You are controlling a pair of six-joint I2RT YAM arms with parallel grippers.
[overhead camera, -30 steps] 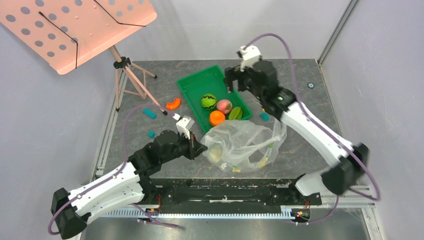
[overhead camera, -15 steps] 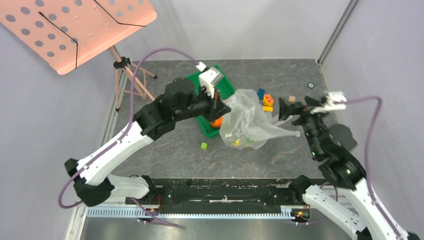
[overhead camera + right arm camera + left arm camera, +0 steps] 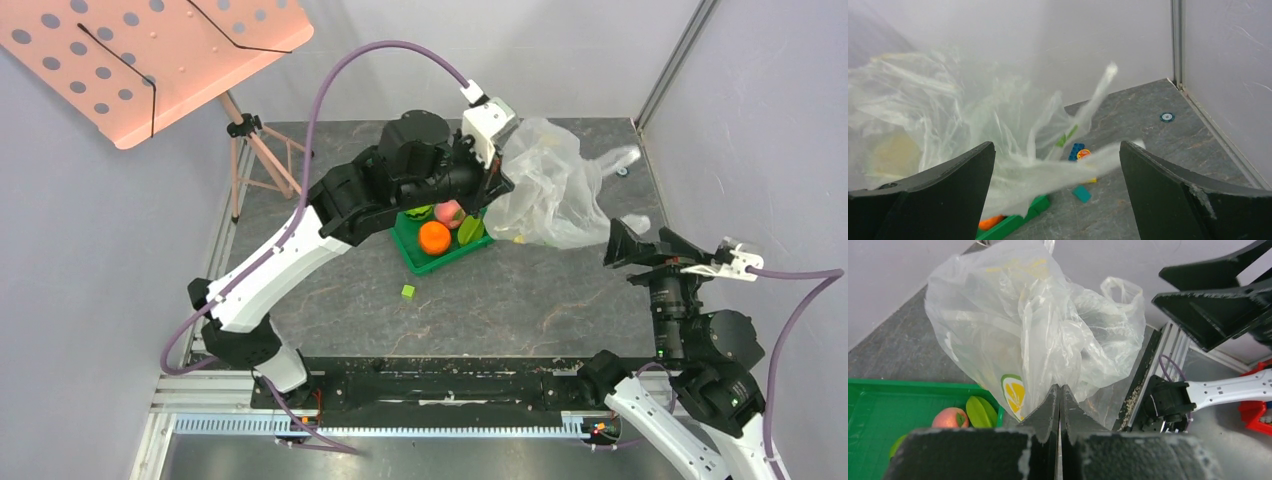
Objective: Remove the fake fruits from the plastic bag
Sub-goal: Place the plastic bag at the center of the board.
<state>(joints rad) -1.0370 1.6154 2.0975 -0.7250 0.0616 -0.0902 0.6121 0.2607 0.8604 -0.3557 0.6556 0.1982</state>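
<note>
While the left hand (image 3: 497,186) pinches the plastic bag (image 3: 552,190) at upper middle, the fake fruits (image 3: 434,237) lie in the green tray (image 3: 420,263) lower left of it; the right hand (image 3: 640,242) gapes apart at lower right.

Plastic bag (image 3: 1048,335) is clear (yellow-white prints); tray (image 3: 893,405) green, peach (image 3: 949,417) pink, round fruit (image 3: 434,237) orange, block (image 3: 407,291) lime, table (image 3: 520,290) grey-marbled, stand (image 3: 150,50) salmon, dotted.

Bright, even light casts faint shadows; the plastic bag (image 3: 938,125) is motion-blurred ahead of the right gripper (image 3: 1055,150) yet crisp and glinting ahead of the left gripper (image 3: 1059,392).
</note>
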